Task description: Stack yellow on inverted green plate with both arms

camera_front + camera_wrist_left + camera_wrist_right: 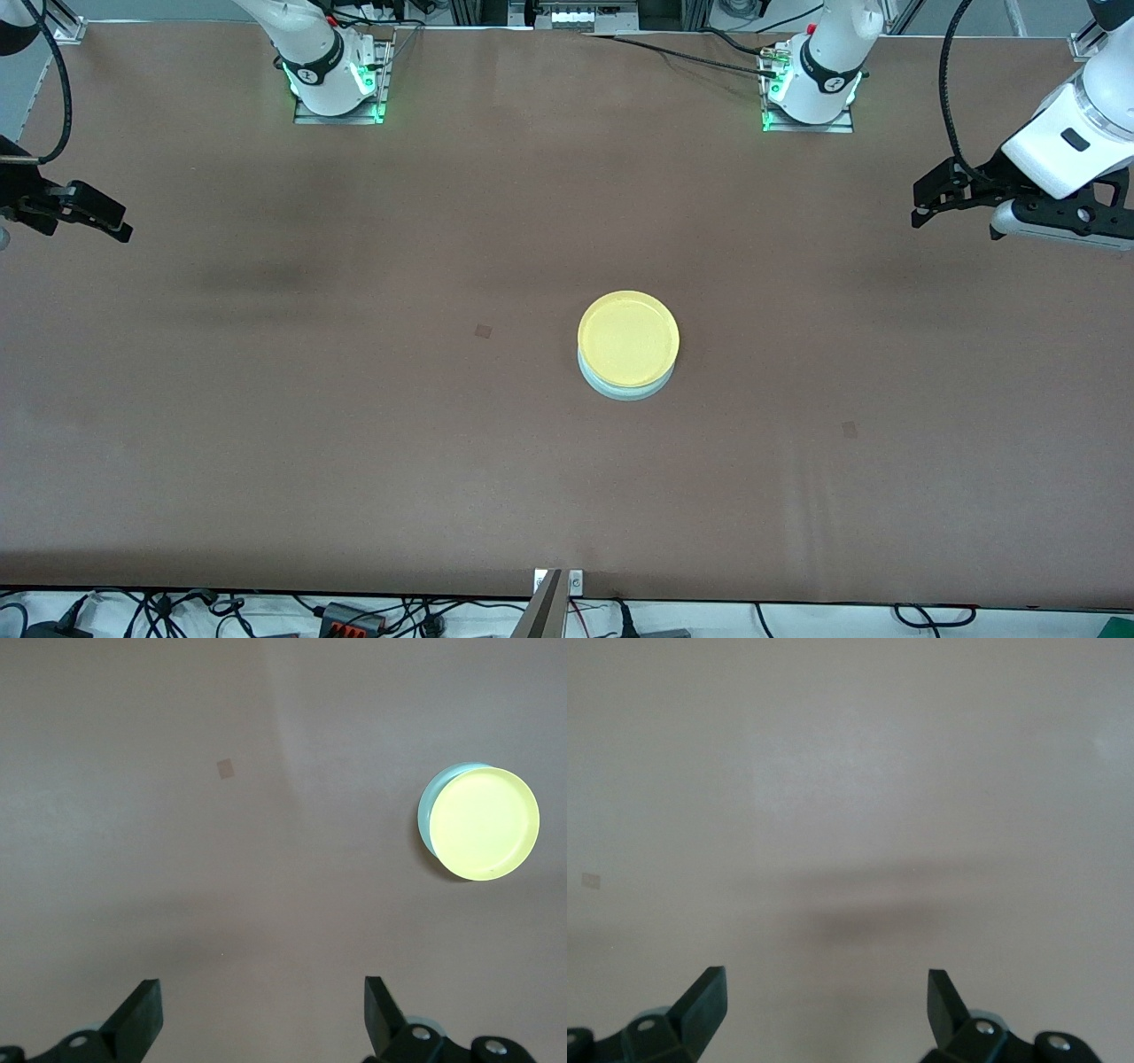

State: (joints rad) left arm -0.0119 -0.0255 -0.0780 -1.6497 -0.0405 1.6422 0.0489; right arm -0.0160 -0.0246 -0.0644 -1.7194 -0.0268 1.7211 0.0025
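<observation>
Yellow (628, 338) sits squarely on the green plate (620, 388) near the middle of the bench (266, 399), the pale rim showing just below it, so you can judge the stacking done; nothing appears left but to confirm it sits level. Your left end effector (921, 213) hangs over the left arm's end of the bench, fingers spread wide and empty. Your right end effector (115, 226) waits over the right arm's end, likewise wide apart and holding nothing. Brown matte covering spreads across the bench, with faint shadows and two small square marks (483, 331). Cables trail along the near edge.
</observation>
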